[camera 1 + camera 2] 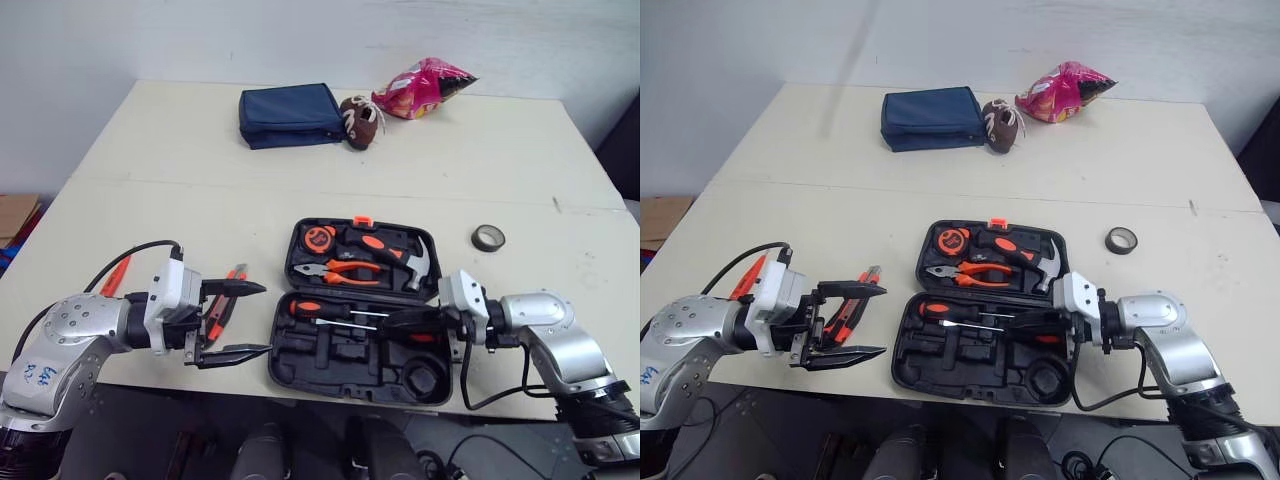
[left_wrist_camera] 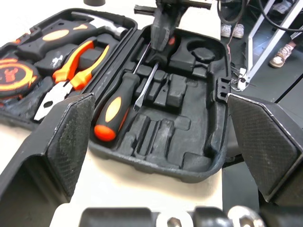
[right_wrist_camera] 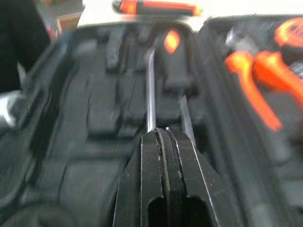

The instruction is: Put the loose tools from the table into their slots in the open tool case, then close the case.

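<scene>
Cream table before a white wall, with the tool case (image 1: 300, 365) lying open at the near edge, lid half flat behind the base half, slots facing up for loading. Seated in the lid: tape measure (image 1: 319, 238), pliers (image 1: 338, 270), hammer (image 1: 400, 258). Seated in the base: an orange-handled screwdriver (image 2: 113, 111). Reaching in from the right, the right gripper (image 1: 392, 322), fingers pressed together with nothing seen between them, tips at the handle end of a second screwdriver (image 3: 150, 90). Probably pushing it down into its slot rather than carrying it. Forearm low and level, wrist turned inward over the base. Just left of the case, the left gripper (image 1: 265, 318), spread wide over the loose utility knife (image 1: 228, 298), likely poised for the next pick. Elbow bent, forearm level, pointing at the case. Beside that forearm, another loose orange tool (image 1: 115, 275)
</scene>
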